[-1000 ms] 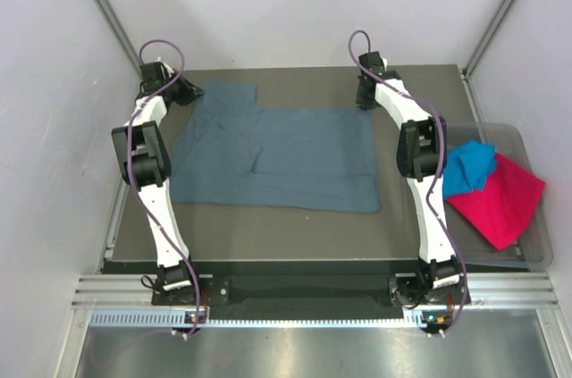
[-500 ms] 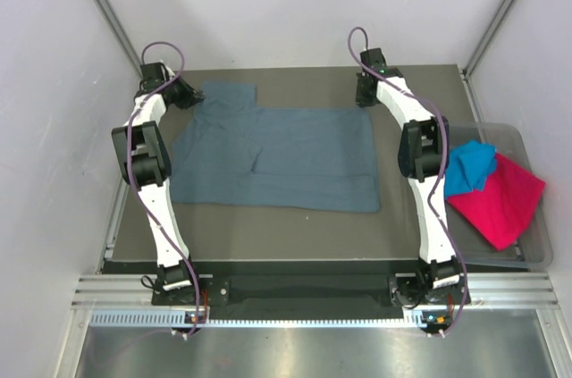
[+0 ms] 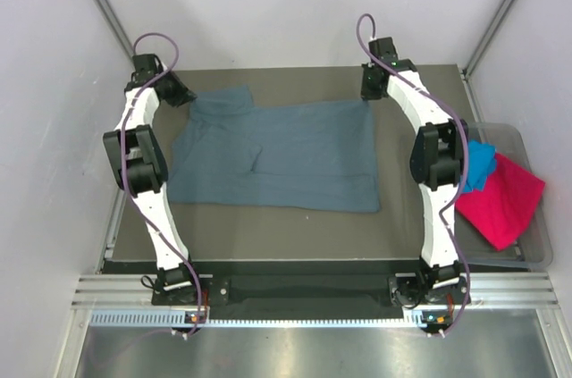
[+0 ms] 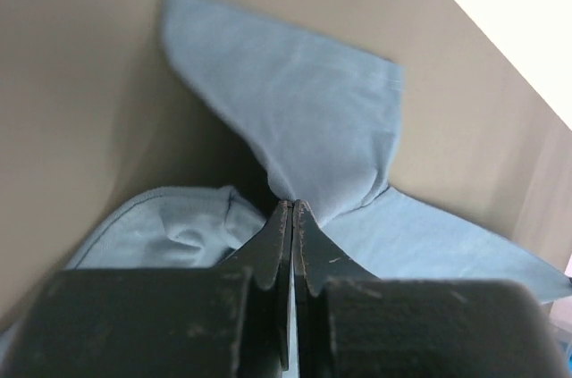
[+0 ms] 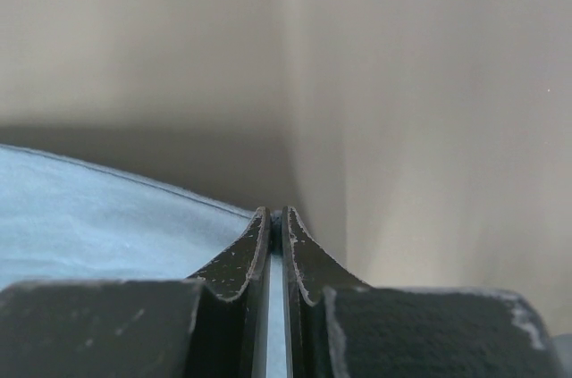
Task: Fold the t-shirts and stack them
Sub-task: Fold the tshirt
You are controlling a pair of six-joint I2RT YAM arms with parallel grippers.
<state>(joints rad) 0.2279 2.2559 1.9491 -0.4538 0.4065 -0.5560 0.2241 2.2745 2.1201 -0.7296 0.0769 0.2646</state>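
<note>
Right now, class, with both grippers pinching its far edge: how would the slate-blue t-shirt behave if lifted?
Probably floppy: the slate-blue t-shirt bunches and fans out where the left gripper pinches it. It would likely sag between that and the right gripper, since soft creases already run across it.

Slate-blue t-shirt (image 3: pixel 277 155): soft matt cloth

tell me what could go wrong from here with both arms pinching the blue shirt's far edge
1. The left jaws and right jaws hold the large slate-blue cloth t-shirt only at their tips, on thin edge cloth; it may slip free when pulled.
2. The cloth is bunched by the left jaws, around the sleeve, so the fold may come out crooked.
</note>
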